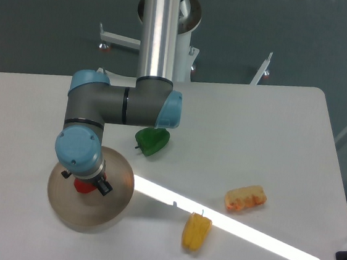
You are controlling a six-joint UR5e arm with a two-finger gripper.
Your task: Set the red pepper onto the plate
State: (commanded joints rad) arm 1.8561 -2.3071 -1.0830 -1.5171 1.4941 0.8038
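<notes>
Red pepper (81, 187) sits over the plate (112, 207) near its centre, under the gripper (84, 183); grip state hidden.

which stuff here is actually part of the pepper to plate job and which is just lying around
Part of the job: red pepper, over the plate, mostly hidden under the gripper.

Just lying about: green pepper, yellow pepper, orange lumpy item.

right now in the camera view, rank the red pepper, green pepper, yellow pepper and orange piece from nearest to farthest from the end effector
1. Red pepper, right under the end effector, over the plate.
2. Green pepper, up and right, off the plate.
3. Yellow pepper, lower right, by the sunlit strip.
4. Orange piece, farthest right.
</notes>
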